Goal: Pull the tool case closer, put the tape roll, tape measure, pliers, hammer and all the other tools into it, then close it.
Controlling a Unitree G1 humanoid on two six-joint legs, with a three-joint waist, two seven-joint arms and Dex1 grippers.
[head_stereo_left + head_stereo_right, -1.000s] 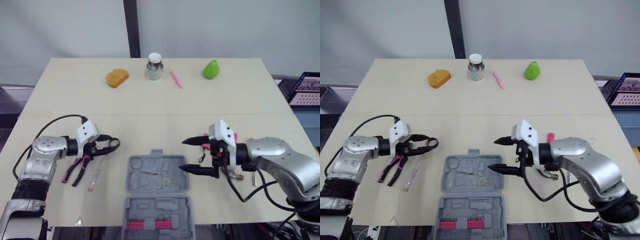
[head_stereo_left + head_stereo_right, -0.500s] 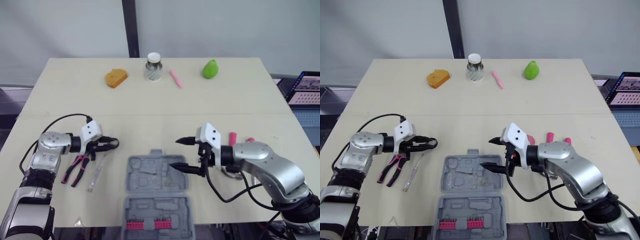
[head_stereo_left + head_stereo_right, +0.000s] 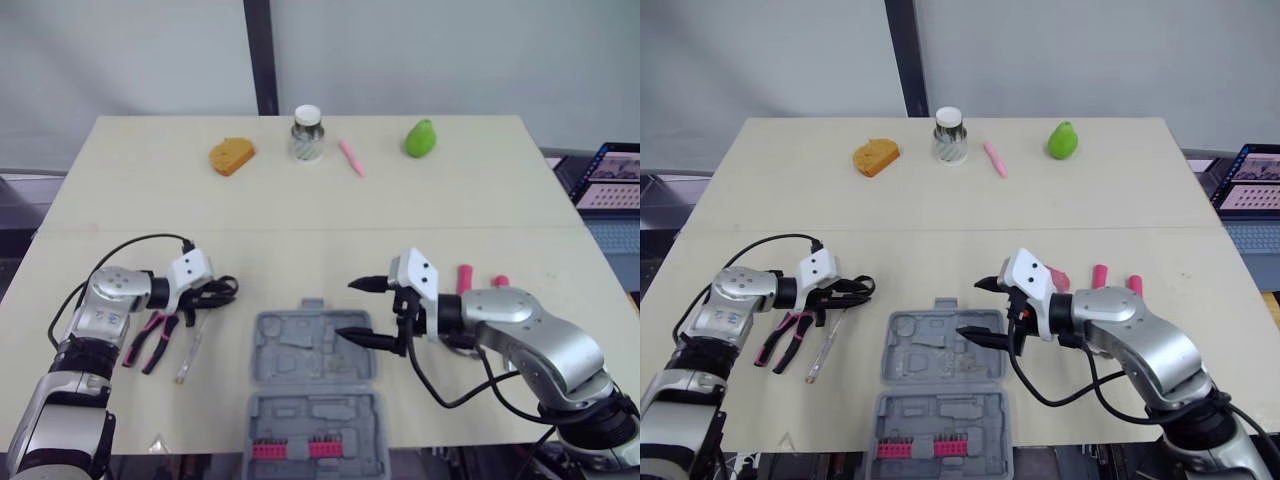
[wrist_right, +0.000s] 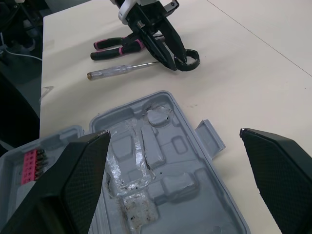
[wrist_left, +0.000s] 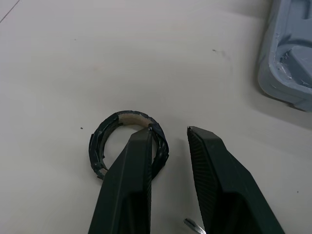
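- The step in hand looks like picking up the tape roll [image 5: 127,117], which lies flat on the table [image 3: 300,200] at about 10 o'clock from the open case [image 3: 315,350].
- The left gripper [image 5: 169,131] is at the roll, fingers parted and not clamped. One finger sits over the rim on the case side, the other just outside it.
- To do it well, I judge the inner finger should drop into the hole so the wall sits between the pads. Then close firmly, since the band is thin and could slip or tip.
- Lift straight up before swinging toward 4 o'clock, to clear the screwdriver [image 3: 192,350] and pliers [image 3: 150,340] lying just beside the roll at 7 o'clock.
- The right gripper [image 3: 347,309] hovers spread wide over the case's 3 o'clock edge. It may crowd the drop, so aim for a recess on the 9 o'clock side.
- The case already sits at the table's 6 o'clock edge, its moulded recesses empty, with a row of pink bits in the near half.
- No brand, label or writing can be read on the case, roll or tools. The jar [image 3: 308,134] at 12 o'clock shows a pattern too small to make out.
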